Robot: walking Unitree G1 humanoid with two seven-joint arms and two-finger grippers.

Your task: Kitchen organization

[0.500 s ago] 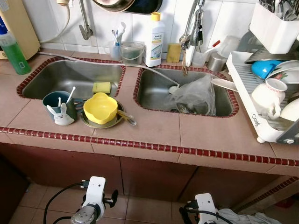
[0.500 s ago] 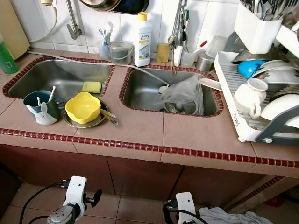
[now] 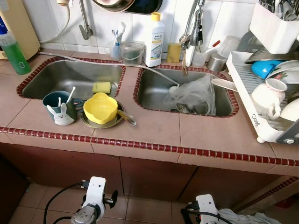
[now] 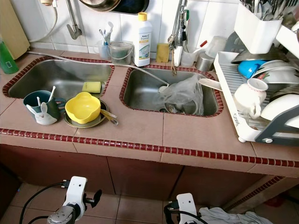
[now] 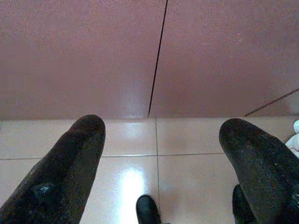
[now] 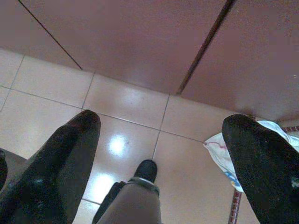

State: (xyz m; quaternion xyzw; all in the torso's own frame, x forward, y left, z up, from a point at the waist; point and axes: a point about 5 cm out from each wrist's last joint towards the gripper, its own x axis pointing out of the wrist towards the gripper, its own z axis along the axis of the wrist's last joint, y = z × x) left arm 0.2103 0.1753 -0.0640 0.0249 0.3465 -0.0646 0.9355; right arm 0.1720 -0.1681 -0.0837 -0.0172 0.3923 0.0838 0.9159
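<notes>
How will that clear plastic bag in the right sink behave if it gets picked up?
The bag looks thin and crumpled, so it will likely flop and sag. Lying in the sink, it may be wet and slippery. Something dark shows under it, so it might drag or spill.

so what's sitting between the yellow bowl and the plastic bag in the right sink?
Left eye view: a metal spoon beside the yellow bowl, then bare tile countertop and the sink rim up to the plastic bag.
</notes>
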